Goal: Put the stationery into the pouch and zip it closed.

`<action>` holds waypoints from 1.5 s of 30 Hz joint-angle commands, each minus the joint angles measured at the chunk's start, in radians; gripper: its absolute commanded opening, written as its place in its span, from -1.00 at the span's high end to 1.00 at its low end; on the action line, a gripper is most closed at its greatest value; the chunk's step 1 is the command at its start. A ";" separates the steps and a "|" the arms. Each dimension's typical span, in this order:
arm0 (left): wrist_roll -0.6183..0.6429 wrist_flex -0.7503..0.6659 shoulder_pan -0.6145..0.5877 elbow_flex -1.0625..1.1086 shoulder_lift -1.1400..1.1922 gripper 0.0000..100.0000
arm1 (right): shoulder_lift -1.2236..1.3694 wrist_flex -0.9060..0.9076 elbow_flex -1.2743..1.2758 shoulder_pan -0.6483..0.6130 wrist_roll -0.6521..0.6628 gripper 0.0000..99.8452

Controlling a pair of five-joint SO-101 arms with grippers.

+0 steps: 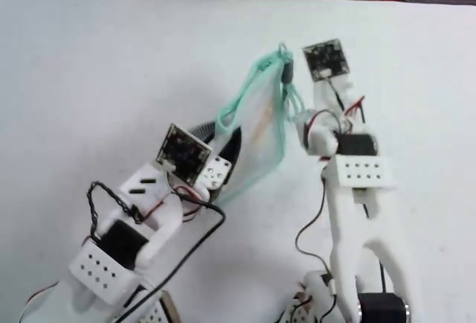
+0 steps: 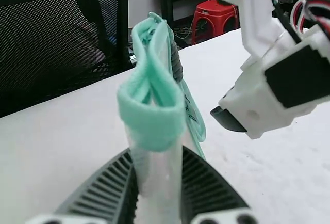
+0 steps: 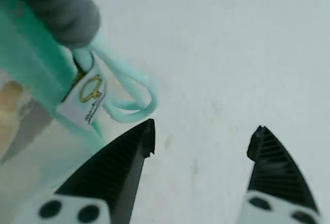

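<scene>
Left pincer (image 2: 157,185): clamped on pouch (image 1: 256,129) end; pouch is held on edge over worktop (image 1: 111,62), seemingly braced for zipping. Right pincer (image 3: 203,131): spread open just beside zip pull (image 3: 62,12), nothing gripped.

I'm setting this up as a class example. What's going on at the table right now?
The left gripper is clamped on one end of the green-edged pouch, holding it edge-up over the table. The right gripper is open beside the pouch's far end, near the grey zip pull, not touching it.
</scene>
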 commanded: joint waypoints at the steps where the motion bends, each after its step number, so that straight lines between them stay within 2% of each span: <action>1: -0.014 -0.006 -0.008 0.002 0.007 0.95 | -0.004 -0.124 0.046 -0.038 -0.002 0.41; 12: -0.014 -0.006 -0.008 0.003 0.007 0.95 | 0.004 -0.364 0.172 -0.070 0.006 0.41; 16: -0.014 -0.006 -0.008 0.003 0.007 0.95 | 0.064 -0.493 0.183 -0.082 0.006 0.41; 20: -0.014 -0.006 -0.007 0.003 0.007 0.95 | 0.140 -0.538 0.158 -0.093 0.041 0.43; 23: -0.014 -0.006 -0.005 0.003 0.007 0.95 | 0.188 -0.545 0.124 -0.093 0.117 0.60; 26: -0.015 -0.006 -0.005 0.003 0.007 0.95 | 0.208 -0.556 0.103 -0.088 0.138 0.83; 32: -0.015 -0.006 -0.005 0.003 0.007 0.95 | 0.173 -0.680 0.107 -0.042 0.133 0.96; 36: -0.015 -0.006 -0.005 0.003 0.007 0.95 | 0.081 -0.684 0.107 0.004 0.127 0.96; 39: -0.015 -0.006 -0.005 0.003 0.007 0.95 | -0.022 -0.677 0.109 0.061 0.041 0.96; 42: -0.015 -0.006 -0.005 0.003 0.007 0.95 | -0.145 -0.630 0.106 0.107 -0.028 0.96; 45: -0.015 -0.006 -0.004 0.003 0.007 0.95 | -0.260 -0.536 0.107 0.108 -0.043 0.96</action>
